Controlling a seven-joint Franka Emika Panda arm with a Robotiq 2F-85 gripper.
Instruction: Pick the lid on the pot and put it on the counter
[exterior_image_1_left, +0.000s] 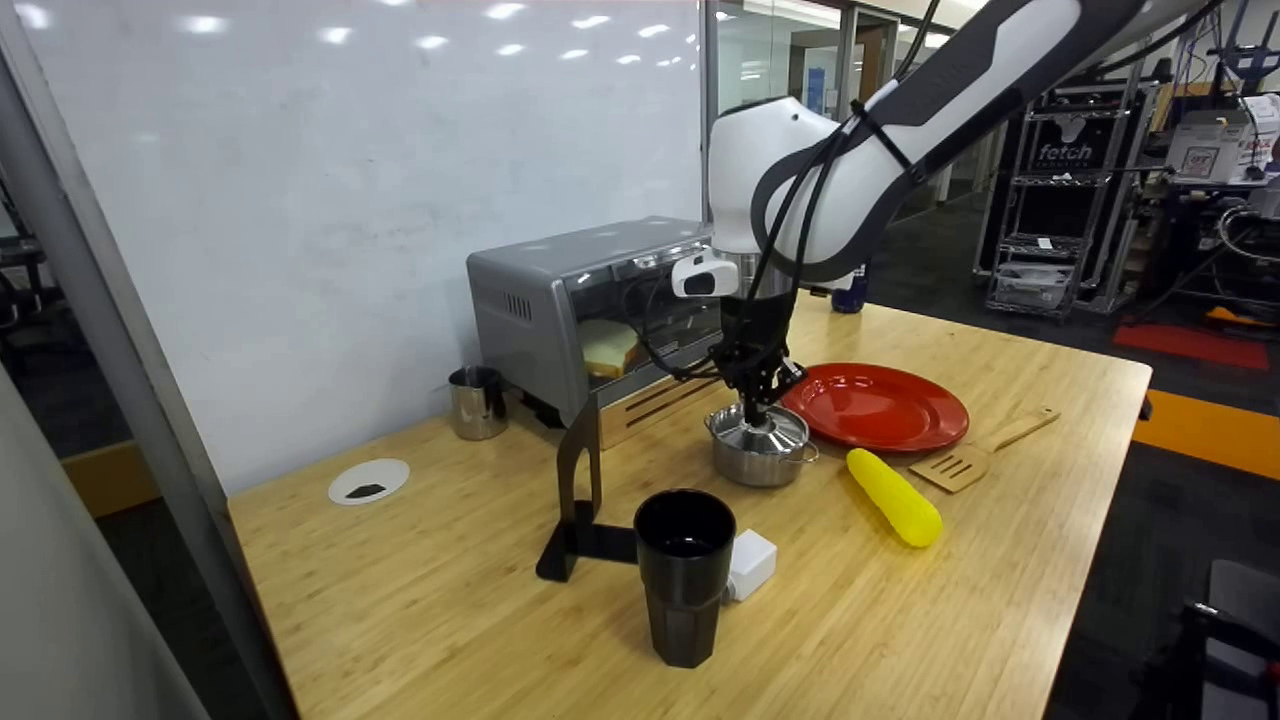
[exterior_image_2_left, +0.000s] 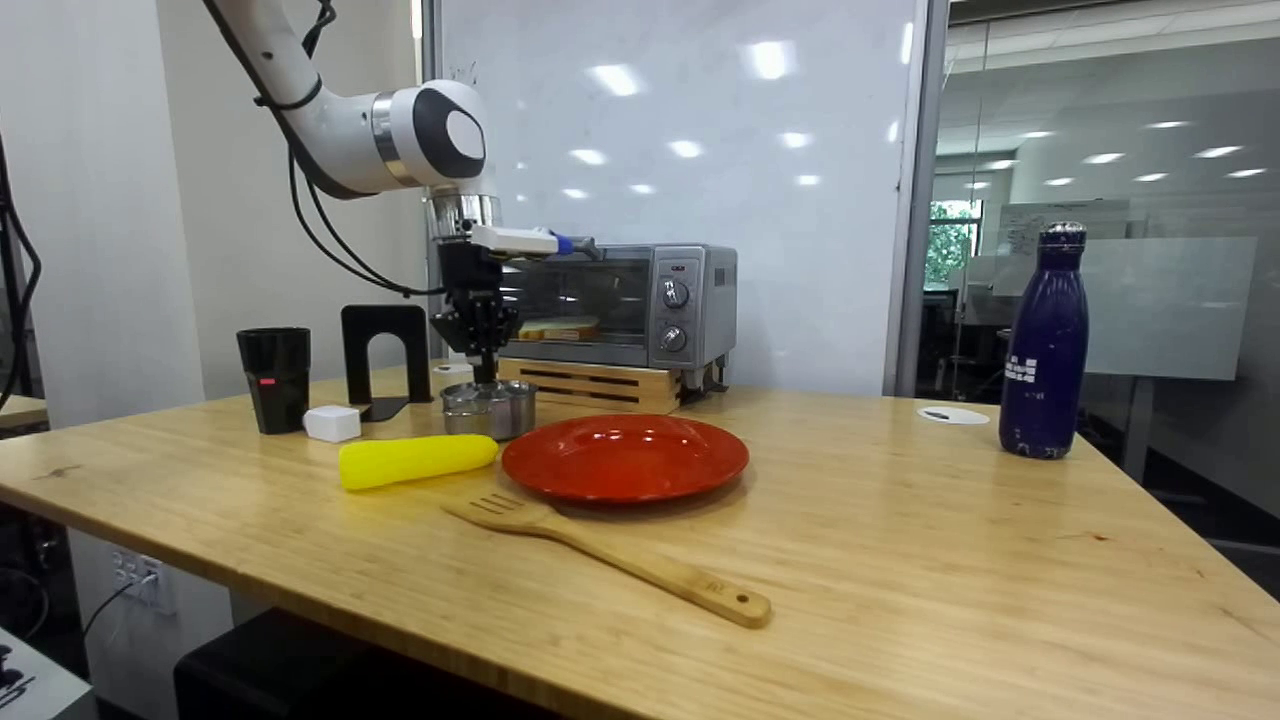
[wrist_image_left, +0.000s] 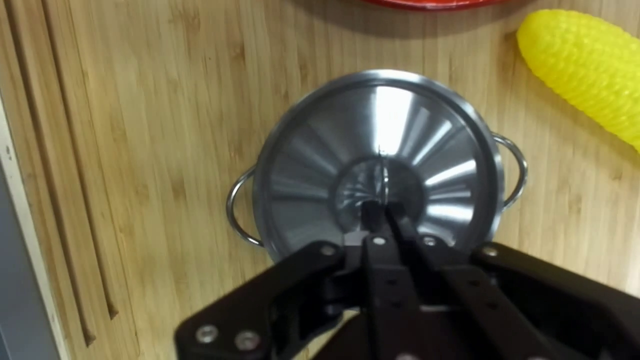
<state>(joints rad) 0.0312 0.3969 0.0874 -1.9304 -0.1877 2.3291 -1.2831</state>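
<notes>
The gripper (wrist_image_left: 384, 212) points straight down, its two fingers (wrist_image_left: 371, 215) drawn close together and apparently pinching the thin handle (wrist_image_left: 384, 180) of the lid (wrist_image_left: 367, 160). The lid therefore lies directly beneath the end effector, seated on the pot (exterior_image_1_left: 755, 468) as far as can be judged. The handle's strap stands edge-on, its long axis roughly parallel to the edge of the counter (exterior_image_1_left: 450, 580) along the whiteboard (exterior_image_2_left: 680, 230); one finger is on that edge's side, the other toward the open edge opposite. The hold seems to be at one end of the strap, so the lid could tip in the straight lift that probably comes next.

The pot stands nearer the whiteboard edge, beside the slatted wooden rack (exterior_image_2_left: 590, 385). From it, the red plate (exterior_image_1_left: 880, 405) lies toward the edge with the purple bottle (exterior_image_2_left: 1045, 350), the yellow corn (exterior_image_1_left: 897, 500) toward the open edge.
</notes>
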